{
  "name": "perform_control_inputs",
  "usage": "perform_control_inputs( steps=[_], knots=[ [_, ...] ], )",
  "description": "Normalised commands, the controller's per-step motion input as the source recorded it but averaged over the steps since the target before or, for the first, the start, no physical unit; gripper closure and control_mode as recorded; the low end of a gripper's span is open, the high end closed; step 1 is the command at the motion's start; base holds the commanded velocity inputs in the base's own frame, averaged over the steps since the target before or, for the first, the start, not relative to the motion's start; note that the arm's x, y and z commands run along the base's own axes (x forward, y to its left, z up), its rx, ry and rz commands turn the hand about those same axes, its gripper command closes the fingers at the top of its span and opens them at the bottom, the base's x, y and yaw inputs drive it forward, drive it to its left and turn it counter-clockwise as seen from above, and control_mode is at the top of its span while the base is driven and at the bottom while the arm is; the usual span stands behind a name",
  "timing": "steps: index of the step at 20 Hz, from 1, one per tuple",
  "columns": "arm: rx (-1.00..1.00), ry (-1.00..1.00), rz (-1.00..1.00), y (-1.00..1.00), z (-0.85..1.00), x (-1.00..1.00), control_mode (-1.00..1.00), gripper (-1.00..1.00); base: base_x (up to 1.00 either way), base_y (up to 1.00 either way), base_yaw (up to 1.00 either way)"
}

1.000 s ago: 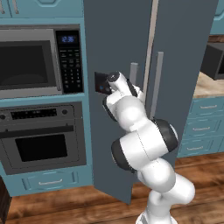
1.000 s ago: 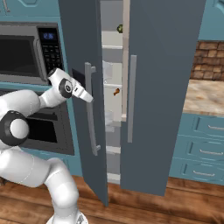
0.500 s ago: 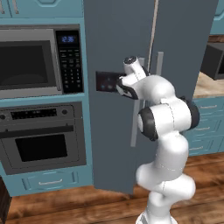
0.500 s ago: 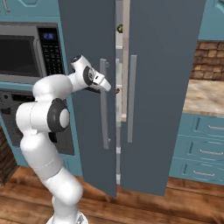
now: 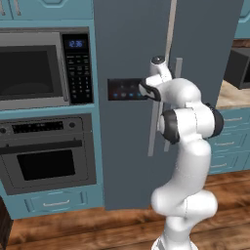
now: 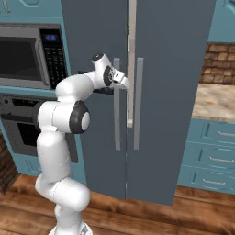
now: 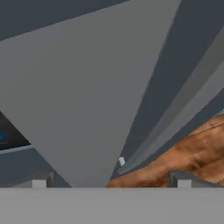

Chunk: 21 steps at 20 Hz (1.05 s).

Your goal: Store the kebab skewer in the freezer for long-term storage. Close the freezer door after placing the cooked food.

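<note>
The freezer door [image 6: 92,41] stands almost shut, dark grey-blue with a dark control panel [image 5: 124,89]. A thin pale slit of the freezer [image 6: 132,50] shows between it and the matching right door [image 6: 179,92]. My gripper [image 6: 123,81] is open and rests against the door front at panel height, right by its long grey handle [image 6: 117,110]. In the hand view a slanting grey surface and some wooden floor fill the space between my two fingertips [image 7: 39,179]. The kebab skewer is hidden behind the door.
A black-fronted microwave [image 5: 36,71] and an oven [image 5: 46,156] sit in teal cabinetry left of the fridge. A stone counter [image 6: 213,98] over teal drawers lies to the right. Wooden floor [image 5: 97,229] runs in front.
The freezer door has swung from well open to nearly shut, with my hand following it to the right. The shelves and skewer, visible a second ago, are now covered.
</note>
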Motion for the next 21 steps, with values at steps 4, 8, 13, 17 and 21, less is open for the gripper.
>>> perform_control_inputs(
  steps=[4,8,13,17,21],
  knots=[
    [0.08,-0.20,0.28,0.00,0.00,0.64,-1.00,-1.00,0.00,0.00,0.00],
    [0.09,-0.10,0.25,-0.23,0.00,0.52,-1.00,-1.00,0.00,0.00,0.00],
    [0.00,0.00,0.13,-0.15,0.05,0.23,-1.00,-1.00,0.00,0.00,0.00],
    [0.00,0.00,0.08,-0.01,0.00,0.33,-1.00,-1.00,0.00,0.00,0.00],
    [0.00,0.00,0.01,0.00,0.00,0.28,-1.00,-1.00,0.00,0.00,0.00]
  ],
)
